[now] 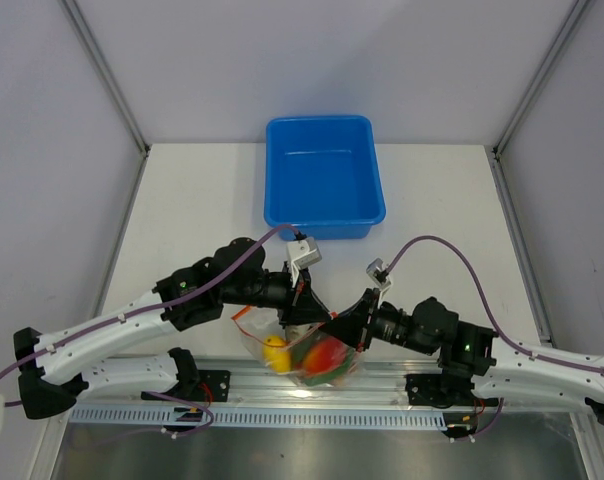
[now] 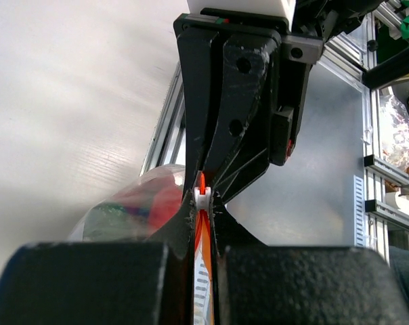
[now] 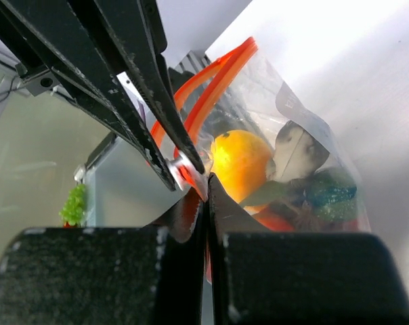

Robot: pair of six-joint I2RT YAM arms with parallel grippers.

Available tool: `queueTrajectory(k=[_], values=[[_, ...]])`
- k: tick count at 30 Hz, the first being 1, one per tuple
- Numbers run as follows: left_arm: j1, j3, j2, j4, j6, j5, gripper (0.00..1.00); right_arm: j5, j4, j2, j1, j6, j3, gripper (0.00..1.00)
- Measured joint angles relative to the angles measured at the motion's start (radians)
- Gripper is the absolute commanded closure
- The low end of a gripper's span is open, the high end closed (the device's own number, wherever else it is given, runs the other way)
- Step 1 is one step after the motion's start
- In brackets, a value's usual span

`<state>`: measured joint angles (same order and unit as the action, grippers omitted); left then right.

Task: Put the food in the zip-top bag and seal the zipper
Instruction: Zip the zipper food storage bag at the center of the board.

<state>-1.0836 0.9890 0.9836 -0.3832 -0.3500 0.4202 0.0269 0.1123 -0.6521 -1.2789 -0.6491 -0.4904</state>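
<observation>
Left tool (image 2: pixel 203 206) is pressed tight on the zipper (image 3: pixel 225 71). You can see the orange strip running back between its fingers, and a small white piece (image 2: pixel 202 196), the slider by the look of it, sits right at the tips. Right tool (image 3: pixel 206 193) comes in from the other side, nose to nose with it, also pressed together on the same strip at the bag's right end. So both are pinching at almost one spot, tips just about touching.

The bag (image 3: pixel 299 101) hangs between the two arms at the near edge of the table (image 1: pixel 182 230), its belly sagging over the metal rail (image 1: pixel 382 385). The food (image 1: pixel 317 355) is inside, with the yellow-orange fruit (image 3: pixel 242 162) plain through the plastic. The blue tub (image 1: pixel 324 175) stands well apart on the far side.

Here's what matters. The zipper's long axis runs left to right across the scene, and from the pinch it stretches away to the left, under the left arm. In the right wrist view the two orange lips part along that stretch, so the mouth isn't shut yet. The mouth edge lies up and far, the belly near.

My read is that the left tool is the nearer one to that open stretch, with the strip lying along its own fingers. A straight pull to the left should close it while the right tool anchors the end. If the pull drifts off that line, the lips could slip out.
</observation>
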Motion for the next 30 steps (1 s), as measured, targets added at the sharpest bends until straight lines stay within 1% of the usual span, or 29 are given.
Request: queueTrajectory(k=[8,17,21,25,26,27,28,30], values=[[0.000,0.000,0.000,0.006,0.001,-0.003,0.99,0.071,0.050,0.092,0.001,-0.069,0.067,1.00],[0.000,-0.012,0.000,0.008,0.001,-0.004,0.99,0.113,0.050,0.159,0.006,-0.116,0.093,1.00],[0.002,-0.024,-0.015,-0.002,0.002,-0.018,0.99,0.111,0.040,0.174,0.015,-0.119,0.097,1.00],[0.002,-0.024,-0.035,-0.035,0.003,-0.021,0.99,0.047,0.011,0.165,0.031,-0.077,0.084,1.00],[0.002,-0.024,-0.039,-0.045,0.004,-0.020,0.99,0.024,-0.010,0.158,0.034,-0.056,0.068,0.95],[0.002,-0.023,-0.040,-0.054,0.003,-0.018,1.00,0.003,-0.037,0.146,0.036,-0.037,0.045,0.88],[0.002,-0.020,-0.041,-0.066,0.005,-0.016,0.99,-0.017,-0.061,0.136,0.037,-0.016,0.020,0.77],[0.002,-0.018,-0.041,-0.080,0.010,-0.013,0.99,-0.049,-0.119,0.127,0.039,0.034,-0.038,0.69]])
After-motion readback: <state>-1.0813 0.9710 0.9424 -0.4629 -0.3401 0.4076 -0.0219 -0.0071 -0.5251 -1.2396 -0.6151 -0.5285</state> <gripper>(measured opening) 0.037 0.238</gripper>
